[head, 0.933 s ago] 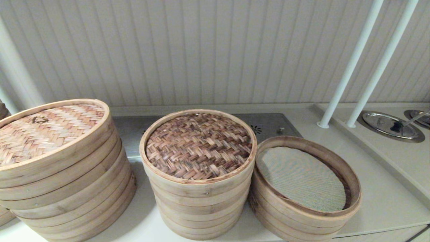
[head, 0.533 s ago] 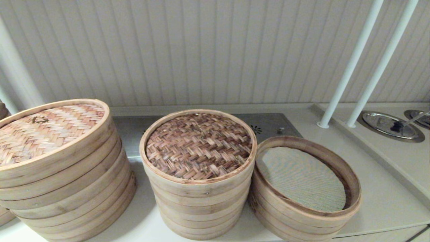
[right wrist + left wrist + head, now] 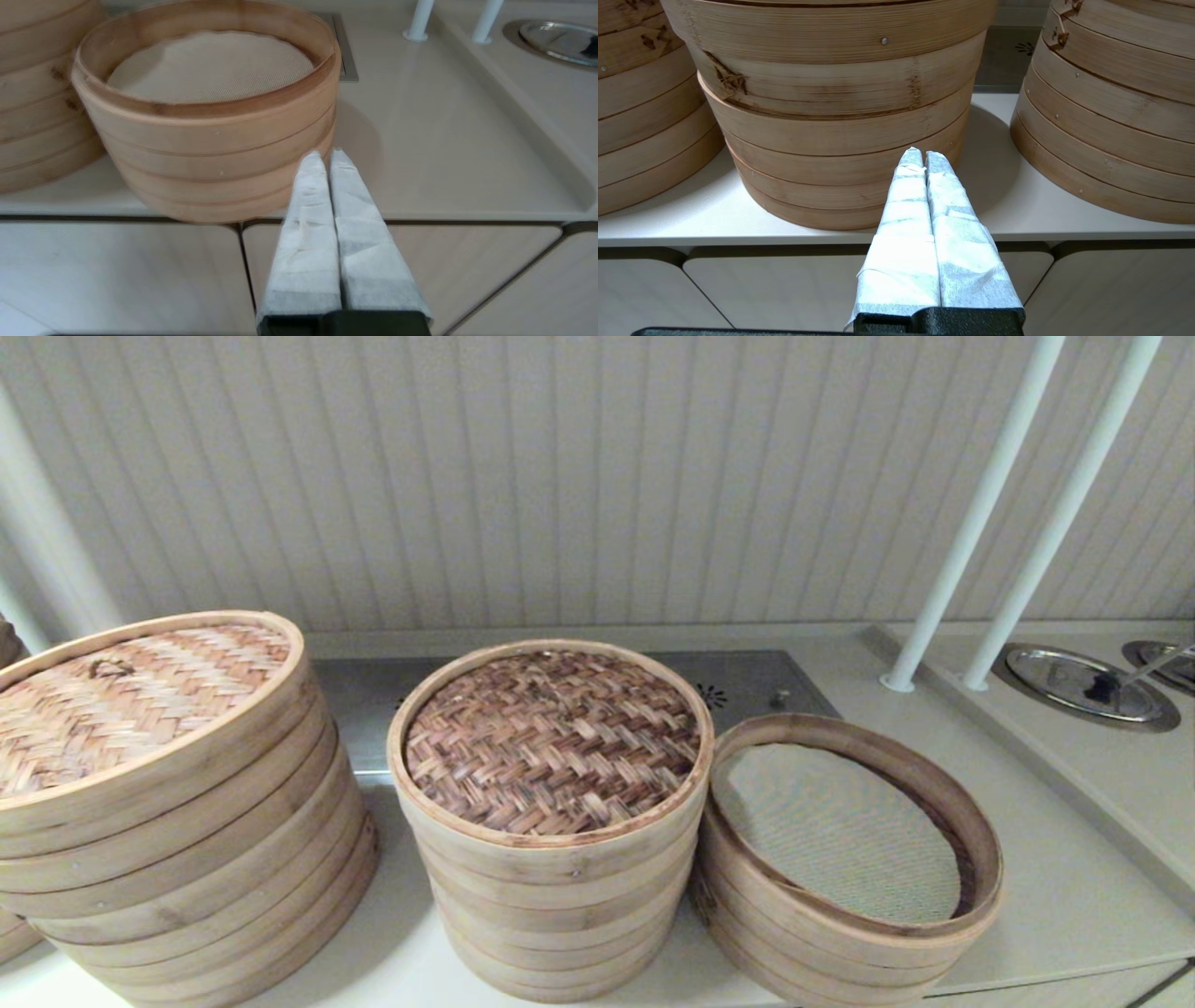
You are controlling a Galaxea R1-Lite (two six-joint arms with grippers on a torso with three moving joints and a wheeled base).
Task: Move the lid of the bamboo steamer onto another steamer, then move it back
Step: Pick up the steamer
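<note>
My left end effector (image 3: 923,156) hangs in front of the tabletop's (image 3: 668,214) edge, its two white-wrapped fingers (image 3: 906,196) pressed together with nothing between them, tips pointing at the lower rings of the big left pale bamboo steamer stack (image 3: 840,135). My right end effector (image 3: 326,156) is likewise closed and empty, hanging off the front edge, just beside the lower rings of the low, slightly tilted bamboo steamer with the orange-brown rim (image 3: 210,140). Neither end effector shows in the head view.

The round lid with the dark brown herringbone weave and pale bamboo rim (image 3: 553,739) sits on top of the middle stack; from my left wrist its woven top is cut off. To its right, the low steamer (image 3: 845,905) stands open, showing its grey-green mesh liner (image 3: 836,831), and I cannot tell whether it touches the middle stack. On the left stands the biggest stack under a light tan woven lid (image 3: 131,695), partly cut off by the frame edge. Two white poles (image 3: 980,513) rise at the right, beside round metal dishes (image 3: 1083,683) partly out of frame.
</note>
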